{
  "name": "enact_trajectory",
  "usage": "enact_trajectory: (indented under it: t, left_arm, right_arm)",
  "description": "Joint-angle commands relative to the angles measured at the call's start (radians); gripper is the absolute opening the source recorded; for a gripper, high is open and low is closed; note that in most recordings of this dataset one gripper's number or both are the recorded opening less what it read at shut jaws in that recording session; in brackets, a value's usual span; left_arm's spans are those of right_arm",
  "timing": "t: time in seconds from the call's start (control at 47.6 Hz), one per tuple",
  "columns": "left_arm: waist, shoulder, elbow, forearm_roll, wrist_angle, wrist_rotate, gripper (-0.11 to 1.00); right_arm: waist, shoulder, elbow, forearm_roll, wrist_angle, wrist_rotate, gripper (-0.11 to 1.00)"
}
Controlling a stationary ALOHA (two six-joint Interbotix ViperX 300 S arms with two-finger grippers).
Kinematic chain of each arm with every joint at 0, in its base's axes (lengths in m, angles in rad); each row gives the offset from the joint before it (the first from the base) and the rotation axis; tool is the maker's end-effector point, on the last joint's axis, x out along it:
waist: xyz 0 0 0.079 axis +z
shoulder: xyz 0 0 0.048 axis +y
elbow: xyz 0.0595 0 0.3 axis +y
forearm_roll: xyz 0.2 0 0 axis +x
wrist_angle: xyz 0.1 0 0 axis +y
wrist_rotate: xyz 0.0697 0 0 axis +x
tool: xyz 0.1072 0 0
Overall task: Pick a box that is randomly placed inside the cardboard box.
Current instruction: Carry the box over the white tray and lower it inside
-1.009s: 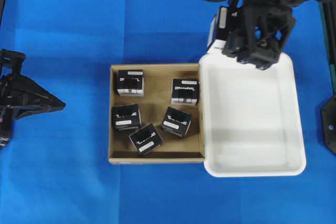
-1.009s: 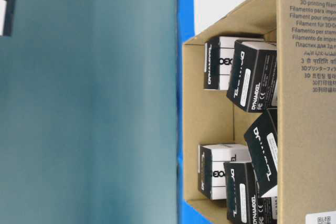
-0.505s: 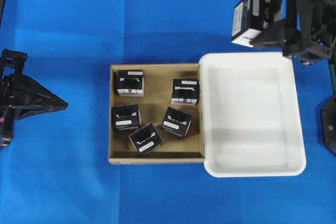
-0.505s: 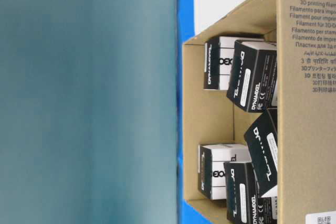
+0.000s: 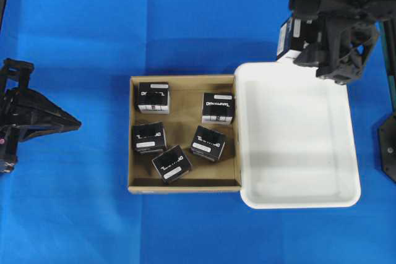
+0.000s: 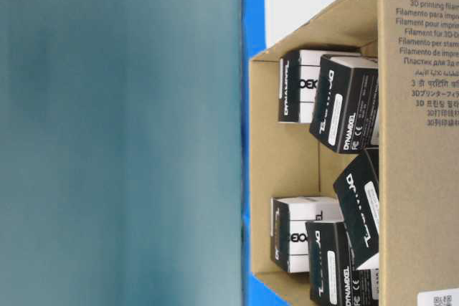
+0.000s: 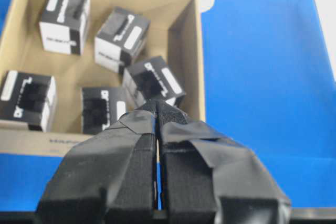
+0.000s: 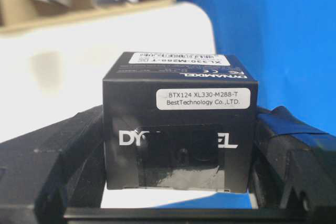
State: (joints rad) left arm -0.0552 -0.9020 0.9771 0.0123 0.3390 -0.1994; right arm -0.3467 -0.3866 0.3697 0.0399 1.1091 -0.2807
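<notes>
Small black carton held above the far edge of the white tray.

The white plastic tray (image 5: 297, 146) holds nothing; the shallow brown cardboard box (image 5: 183, 185) beside it holds five black cartons. The right gripper (image 5: 309, 44) clamps the small black cube-like box (image 8: 179, 124) between its fingers (image 8: 286, 145); only the wrist view shows its label readably. The left gripper (image 7: 158, 109) has its fingers pressed together, holding nothing.

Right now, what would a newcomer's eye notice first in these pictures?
First, the small black box clamped in the right gripper, held above the far corner of the white tray. Next, five similar black boxes scattered inside the cardboard box beside the tray. The left gripper waits shut, away at the left.
</notes>
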Motion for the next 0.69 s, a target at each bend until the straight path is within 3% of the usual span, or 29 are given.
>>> enact_trajectory:
  t: [0.0,0.252,0.673]
  left_arm:
    - [0.003,0.005,-0.015,0.003,-0.008,-0.002,-0.03]
    - [0.003,0.005,-0.015,0.002,-0.015,-0.008,-0.03]
    - [0.003,0.008,-0.015,0.003,-0.012,-0.023,-0.03]
  right_arm:
    - [0.003,0.008,0.037,-0.009,-0.049,-0.021,0.75]
    - [0.021,0.091,0.129,-0.012,-0.138,-0.041,0.75]
    - [0.035,0.278,0.167,-0.032,-0.264,-0.104,0.75]
